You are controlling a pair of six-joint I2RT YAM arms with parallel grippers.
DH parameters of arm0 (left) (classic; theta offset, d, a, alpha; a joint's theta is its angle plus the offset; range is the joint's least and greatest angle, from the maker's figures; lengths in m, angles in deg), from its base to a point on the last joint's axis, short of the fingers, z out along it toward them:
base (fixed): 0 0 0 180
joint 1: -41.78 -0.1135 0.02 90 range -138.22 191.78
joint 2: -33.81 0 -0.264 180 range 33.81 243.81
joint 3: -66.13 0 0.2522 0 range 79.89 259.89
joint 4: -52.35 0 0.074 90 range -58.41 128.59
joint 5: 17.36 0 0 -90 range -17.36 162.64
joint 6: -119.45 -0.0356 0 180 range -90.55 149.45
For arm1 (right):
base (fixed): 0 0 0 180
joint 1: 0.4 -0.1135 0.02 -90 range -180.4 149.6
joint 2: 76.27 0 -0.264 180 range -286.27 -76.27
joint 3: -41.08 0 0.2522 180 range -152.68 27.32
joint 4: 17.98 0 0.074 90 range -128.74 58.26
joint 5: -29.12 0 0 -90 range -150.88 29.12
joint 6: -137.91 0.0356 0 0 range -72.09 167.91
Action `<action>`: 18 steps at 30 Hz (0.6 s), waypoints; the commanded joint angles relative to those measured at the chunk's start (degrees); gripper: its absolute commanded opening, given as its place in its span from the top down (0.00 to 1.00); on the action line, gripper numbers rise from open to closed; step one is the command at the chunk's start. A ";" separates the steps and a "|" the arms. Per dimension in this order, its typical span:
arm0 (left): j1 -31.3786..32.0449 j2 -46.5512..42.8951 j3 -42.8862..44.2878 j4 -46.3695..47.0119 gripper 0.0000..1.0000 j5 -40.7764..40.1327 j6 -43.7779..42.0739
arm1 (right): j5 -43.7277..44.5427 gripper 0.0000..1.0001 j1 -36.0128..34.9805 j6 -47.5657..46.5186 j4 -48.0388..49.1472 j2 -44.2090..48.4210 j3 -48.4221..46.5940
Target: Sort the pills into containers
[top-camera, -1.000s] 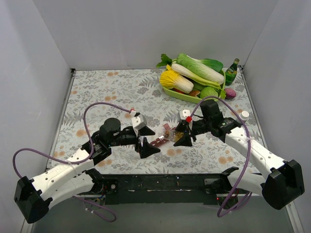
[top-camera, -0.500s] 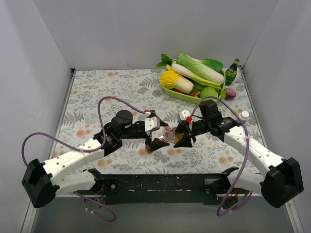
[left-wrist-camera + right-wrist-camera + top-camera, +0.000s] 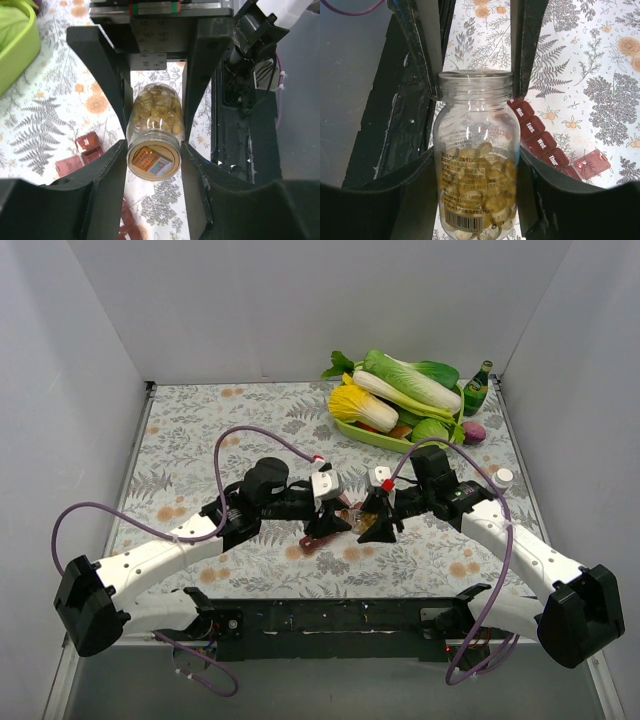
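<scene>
Surface of grey leaf-and-flower print (image 3: 200,430) carries everything, and the clear plastic bottle (image 3: 475,165) is held above it between both arms. Right gripper (image 3: 376,524) is clamped part-open around the bottle's wide body, probably to steady it. Left gripper (image 3: 325,525) is pinched tight on the bottle's neck end, opposite the right one, a hold that would suit uncapping or tipping. Just beside and below the bottle lies the long dark red plastic pill-organizer strip (image 3: 538,141), at least one lid apparently open, well placed to catch whatever pours out. Small yellow pills (image 3: 470,210) sit gathered toward the bottle's base.
</scene>
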 commanded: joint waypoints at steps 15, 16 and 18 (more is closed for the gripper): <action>-3.09 3.45 5.87 -9.33 1.00 -9.97 89.02 | 6.43 0.98 -0.35 3.73 5.08 0.48 0.51; -3.09 3.80 6.31 -8.45 1.00 -9.27 90.08 | 6.60 0.98 -0.35 3.81 4.99 0.31 0.43; -3.09 5.12 8.75 -8.44 0.97 -9.00 89.30 | 6.69 0.98 -0.35 3.73 4.81 0.22 0.34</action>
